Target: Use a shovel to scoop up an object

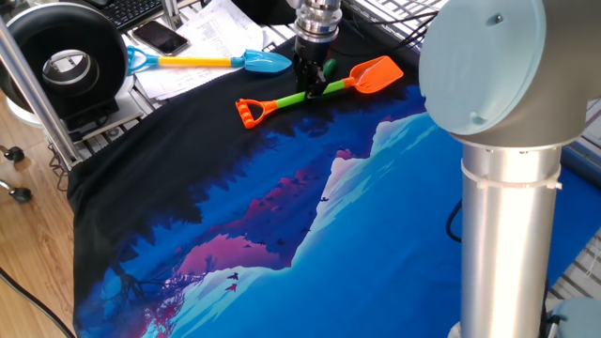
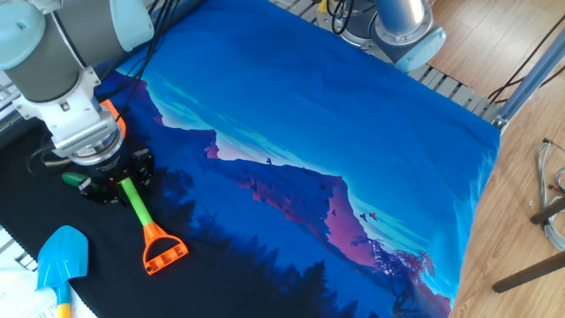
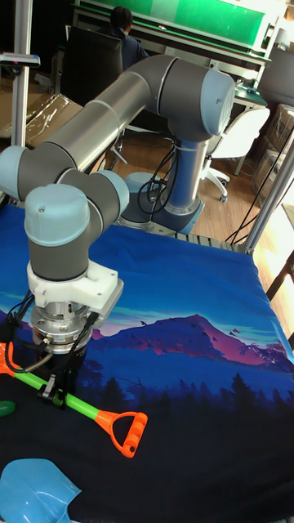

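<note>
On the mountain-print cloth (image 2: 353,115), the gripper (image 3: 54,387) straddles the shovel (image 1: 310,92) shaft, closure indeterminate; the object (image 2: 75,178) lies just beside, so scooping is judged outstanding.

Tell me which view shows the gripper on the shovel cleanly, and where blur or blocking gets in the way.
One fixed view: sharp, gripper over shovel shaft, unblocked. The other fixed view: wrist hides the blade. Tall fixed view: arm fills the frame, near edges soft.
</note>
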Tool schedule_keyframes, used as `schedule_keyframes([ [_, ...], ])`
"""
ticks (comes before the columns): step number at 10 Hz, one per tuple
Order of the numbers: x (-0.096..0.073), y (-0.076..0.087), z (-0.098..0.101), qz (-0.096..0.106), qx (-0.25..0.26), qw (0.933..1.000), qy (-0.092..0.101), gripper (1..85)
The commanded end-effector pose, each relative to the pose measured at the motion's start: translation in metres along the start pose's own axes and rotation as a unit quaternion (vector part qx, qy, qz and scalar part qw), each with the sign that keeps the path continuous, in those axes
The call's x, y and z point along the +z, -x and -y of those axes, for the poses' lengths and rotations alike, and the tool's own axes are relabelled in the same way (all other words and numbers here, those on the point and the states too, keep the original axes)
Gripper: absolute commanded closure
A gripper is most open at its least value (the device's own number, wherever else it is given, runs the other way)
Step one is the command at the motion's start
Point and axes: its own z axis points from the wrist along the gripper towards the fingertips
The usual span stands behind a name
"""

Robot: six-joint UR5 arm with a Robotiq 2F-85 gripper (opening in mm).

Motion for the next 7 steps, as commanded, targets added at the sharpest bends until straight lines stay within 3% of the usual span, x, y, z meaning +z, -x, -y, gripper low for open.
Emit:
schedule_keyframes([
  [1,-0.003,0.004,-0.003,0.003,0.012,0.9999,0.004,59.7],
  [5,-0.006,-0.001,-0.005,-0.005,0.024,0.9997,0.005,71.7],
  [7,-0.013,0.003,-0.010,0.002,0.041,0.9991,0.011,73.7],
])
